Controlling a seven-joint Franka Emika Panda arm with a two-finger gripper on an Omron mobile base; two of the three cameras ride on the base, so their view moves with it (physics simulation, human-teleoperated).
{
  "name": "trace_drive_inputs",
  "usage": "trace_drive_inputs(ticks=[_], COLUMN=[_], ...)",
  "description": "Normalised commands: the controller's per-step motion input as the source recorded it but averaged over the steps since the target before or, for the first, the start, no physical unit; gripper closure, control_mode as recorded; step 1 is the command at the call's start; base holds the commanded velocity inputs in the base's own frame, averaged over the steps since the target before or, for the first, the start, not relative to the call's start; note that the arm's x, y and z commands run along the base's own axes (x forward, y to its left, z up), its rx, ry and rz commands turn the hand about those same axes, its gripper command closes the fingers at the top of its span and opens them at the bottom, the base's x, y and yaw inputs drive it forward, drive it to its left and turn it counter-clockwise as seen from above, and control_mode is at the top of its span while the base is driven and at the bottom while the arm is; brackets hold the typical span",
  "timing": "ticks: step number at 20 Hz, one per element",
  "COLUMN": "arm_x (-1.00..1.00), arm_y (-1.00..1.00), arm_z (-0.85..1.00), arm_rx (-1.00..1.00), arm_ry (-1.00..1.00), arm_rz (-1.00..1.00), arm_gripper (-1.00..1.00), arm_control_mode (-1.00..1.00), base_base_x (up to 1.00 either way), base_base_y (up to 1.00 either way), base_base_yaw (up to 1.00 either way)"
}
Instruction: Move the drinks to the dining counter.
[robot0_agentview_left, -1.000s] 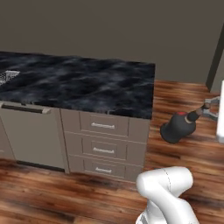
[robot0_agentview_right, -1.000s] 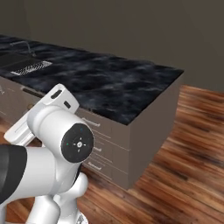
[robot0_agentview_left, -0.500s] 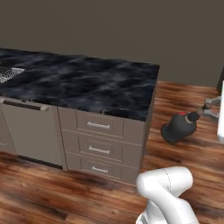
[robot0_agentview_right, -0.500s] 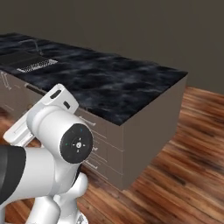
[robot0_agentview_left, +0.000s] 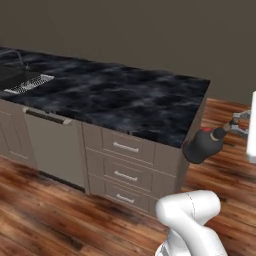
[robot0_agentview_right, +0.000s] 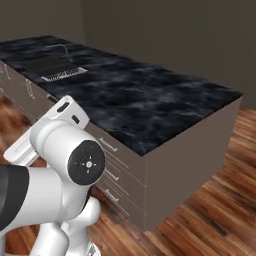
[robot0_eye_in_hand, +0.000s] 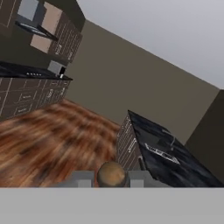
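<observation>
Dining counter (robot0_agentview_left: 125, 100), sink (robot0_agentview_left: 20, 80), bottle (robot0_agentview_left: 202, 145) beside corner

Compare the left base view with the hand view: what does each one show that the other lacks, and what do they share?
Left base view alone: the dark bottle seen whole, held in the air off the counter's end by the gripper shut on its neck, and the island's drawer fronts. Hand view alone: a second worktop with brown wall cabinets. Both: the dining counter, its inset sink and the wood floor.
</observation>
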Motion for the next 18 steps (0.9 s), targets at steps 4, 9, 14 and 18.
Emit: trace_drive_inputs(ticks=[4,9,14,18], arm_x=[0.0,0.0,0.0,0.0], arm_y=[0.0,0.0,0.0,0.0], arm_z=[0.0,0.0,0.0,0.0], arm_rx=[0.0,0.0,0.0,0.0], arm_ry=[0.0,0.0,0.0,0.0], arm_rz=[0.0,0.0,0.0,0.0], arm_gripper=[1.0,1.0,1.0,1.0], arm_control_mode=[1.0,1.0,1.0,1.0], base_base_x=[-0.01,-0.16,-0.25,-0.19], base_base_y=[-0.47,-0.43,-0.41,-0.46], base_base_yaw=[0.27,0.24,0.24,0.24])
